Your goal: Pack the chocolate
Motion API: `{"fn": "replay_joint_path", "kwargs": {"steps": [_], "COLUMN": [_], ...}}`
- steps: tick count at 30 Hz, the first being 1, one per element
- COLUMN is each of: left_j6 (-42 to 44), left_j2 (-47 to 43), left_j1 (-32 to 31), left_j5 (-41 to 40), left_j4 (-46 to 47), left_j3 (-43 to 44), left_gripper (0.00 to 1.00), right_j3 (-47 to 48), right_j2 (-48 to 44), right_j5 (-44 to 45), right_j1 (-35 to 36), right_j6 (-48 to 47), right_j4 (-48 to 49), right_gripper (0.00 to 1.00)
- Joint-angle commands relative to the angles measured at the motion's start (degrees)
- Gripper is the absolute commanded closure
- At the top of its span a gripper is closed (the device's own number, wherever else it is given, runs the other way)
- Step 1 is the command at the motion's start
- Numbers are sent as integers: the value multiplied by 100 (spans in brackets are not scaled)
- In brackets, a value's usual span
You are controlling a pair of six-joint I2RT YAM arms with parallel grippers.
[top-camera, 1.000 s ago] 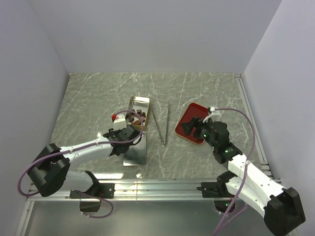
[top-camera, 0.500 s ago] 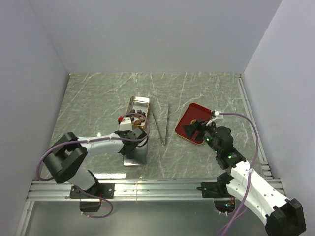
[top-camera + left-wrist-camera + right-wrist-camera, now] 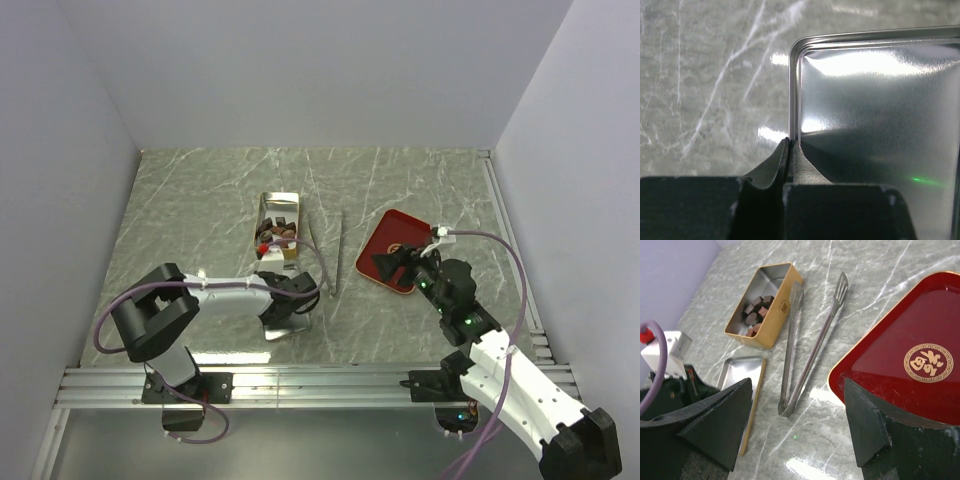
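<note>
The left end effector (image 3: 790, 143) pinches the rim of the lid (image 3: 880, 115) near the tin (image 3: 772, 322). Lift it level, then square it over the chocolate (image 3: 755, 315).

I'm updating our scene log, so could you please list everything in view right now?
chocolate: several pieces, dark brown, near end of the tin
tin: one, gold, open, left of the tongs
lid: one, silvery inside, flat on the table near the tin
tongs: one pair, steel, between tin and tray
tray: one, red with gold emblem, right side
table: one, grey marbled
left gripper: black, shut on the lid's rim
right gripper: black, open, empty, by the tray's near edge
</note>
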Motion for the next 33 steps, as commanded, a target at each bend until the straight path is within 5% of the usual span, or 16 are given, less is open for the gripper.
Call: {"fn": "replay_joint_path", "kwargs": {"steps": [1,6,13,22,33], "left_j6": [-418,-648,53,1081,2024], "left_j2": [-292,-1144,-2987,-4114,-4617], "left_j1": [-314,-745,-824,-824,-824], "left_j5": [-142,-257,-389,-425,314], "left_j4": [-508,-500,1474,2978,5124], "left_j3": [160,72,-884,-1631,-2213], "left_gripper": [99,99,99,99,99], "right_j3": [-119,-163,-259,-506,-31], "right_j2": [-214,-293,-258,-179,997], "right_j5": [-76,-234,-1068,-2561,-1686], "right_j1": [-34,-34,-16,141,1424], "right_j6": [-116,-152,-20,569,332], "right_j4": [75,84,461,1708,1921], "right_gripper": [20,20,20,21,21]}}
